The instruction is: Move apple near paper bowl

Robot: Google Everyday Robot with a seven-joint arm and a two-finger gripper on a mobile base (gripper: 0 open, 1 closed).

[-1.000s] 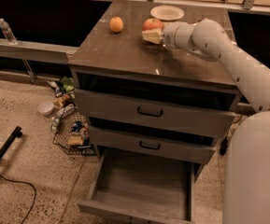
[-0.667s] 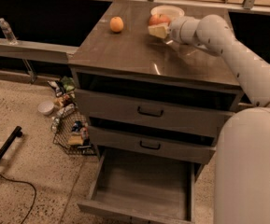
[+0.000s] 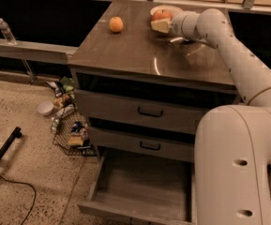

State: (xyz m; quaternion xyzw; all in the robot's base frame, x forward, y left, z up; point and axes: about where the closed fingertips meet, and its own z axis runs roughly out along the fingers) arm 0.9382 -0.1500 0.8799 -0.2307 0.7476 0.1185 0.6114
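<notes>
Moved farther back since 1 s ago, gripper (image 3: 163,21) and apple (image 3: 161,14) together, from a spot short of the paper bowl (image 3: 177,9) up to its near rim. Round and red, this apple, with a yellowish tint on the lit side, and larger than the orange fruit (image 3: 116,24) lying well to the left of the paper bowl. Now at the front left edge of the paper bowl, overlapping the rim as seen from the camera; cannot tell whether touching that rim or just above it. Clamped in the gripper, jaws closed on the apple, with 1 pale finger (image 3: 159,27) showing under and in front of the fruit and the other hidden behind it. Held at the very tip, on the side away from the arm (image 3: 238,64), which reaches in from the right of the paper bowl. Near spherical, so no long axis to name; cannot tell which way the dimpled end faces. Off-white and shallow, the paper bowl, at the back of the cabinet top (image 3: 139,55), partly hidden by apple and wrist. Below and in front of the paper bowl, 3 drawers, the lowest drawer (image 3: 139,186) pulled open. Far left of the paper bowl, a water bottle (image 3: 5,31) on a ledge; lower on that side, on the floor, a wire basket (image 3: 74,135) of packets.
</notes>
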